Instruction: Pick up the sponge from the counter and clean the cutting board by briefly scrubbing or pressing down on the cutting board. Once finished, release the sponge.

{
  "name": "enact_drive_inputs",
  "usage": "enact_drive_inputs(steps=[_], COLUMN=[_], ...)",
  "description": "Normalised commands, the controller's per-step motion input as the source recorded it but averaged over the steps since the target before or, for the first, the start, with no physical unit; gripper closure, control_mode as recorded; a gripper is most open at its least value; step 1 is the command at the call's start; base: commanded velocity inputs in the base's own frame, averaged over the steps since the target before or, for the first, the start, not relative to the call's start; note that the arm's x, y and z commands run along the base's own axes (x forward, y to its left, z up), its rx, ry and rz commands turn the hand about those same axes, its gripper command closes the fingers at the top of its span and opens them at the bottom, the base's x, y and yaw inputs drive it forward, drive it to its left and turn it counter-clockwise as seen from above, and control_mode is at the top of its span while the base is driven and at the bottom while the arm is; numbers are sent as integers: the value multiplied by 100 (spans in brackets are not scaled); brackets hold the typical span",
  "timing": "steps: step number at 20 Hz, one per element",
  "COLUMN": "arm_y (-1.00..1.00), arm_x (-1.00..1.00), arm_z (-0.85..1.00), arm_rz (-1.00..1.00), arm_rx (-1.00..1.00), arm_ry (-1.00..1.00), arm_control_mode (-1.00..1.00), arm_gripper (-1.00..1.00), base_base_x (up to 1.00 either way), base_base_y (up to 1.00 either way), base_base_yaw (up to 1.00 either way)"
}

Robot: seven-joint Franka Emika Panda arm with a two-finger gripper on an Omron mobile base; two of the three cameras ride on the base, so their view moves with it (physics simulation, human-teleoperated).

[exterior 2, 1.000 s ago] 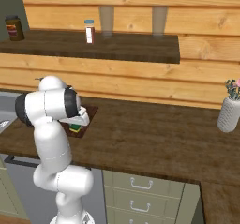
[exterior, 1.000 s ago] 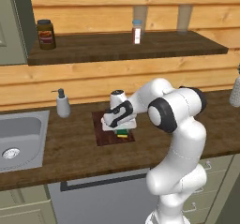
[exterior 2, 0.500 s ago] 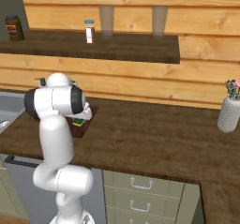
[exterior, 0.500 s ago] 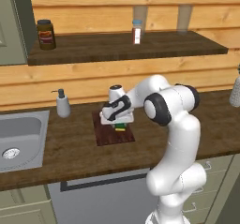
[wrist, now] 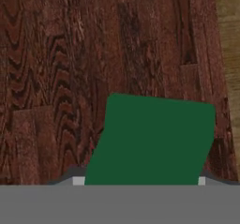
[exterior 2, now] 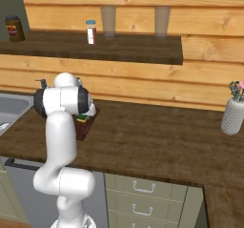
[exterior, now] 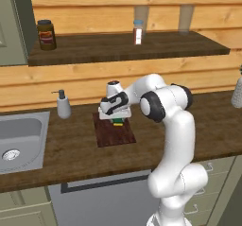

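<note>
In the left base view the arm reaches forward and bends down over the cutting board (exterior: pixel 113 131), which lies flat on the counter (exterior: pixel 71 152) between the sink (exterior: pixel 19 136) and the arm's base, so the work sits within easy reach. The gripper (exterior: pixel 117 120) points down at the far end of the board, and the sponge (exterior: pixel 118 122) shows as a small green and yellow block directly beneath it, low against the wood, a pose that suits pressing or scrubbing. In the right base view the arm's shoulder covers most of the board (exterior 2: pixel 86 127); the sponge (exterior 2: pixel 83 119) peeks out beside it, yellow layer down, so the soft base meets the surface. In the hand view the sponge (wrist: pixel 152 141) has its green top facing the camera, sitting between the two finger tips at the bottom edge, with the board's (wrist: pixel 61 68) reddish grain all around it; the jaws look clamped on its sides, holding it steady over the board.
</note>
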Motion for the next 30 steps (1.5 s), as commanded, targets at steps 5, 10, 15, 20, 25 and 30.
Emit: enact_drive_inputs(steps=[5,10,15,20,25,30], arm_y=[19,14,7,2,2,10], arm_x=[-10,-73,-94,-96,-76,-25], arm_z=[-15,-26,-31,-31,-24,-17], arm_rz=[0,0,0,0,0,0], arm_rx=[-3,-3,-1,-1,-1,-2], arm_ry=[2,1,0,0,0,-1], arm_control_mode=[-100,-100,-100,-100,-100,-100], arm_gripper=[100,100,100,100,100,100], base_base_x=[0,0,0,0,0,0], base_base_y=[0,0,0,0,0,0], base_base_yaw=[0,0,0,0,0,0])
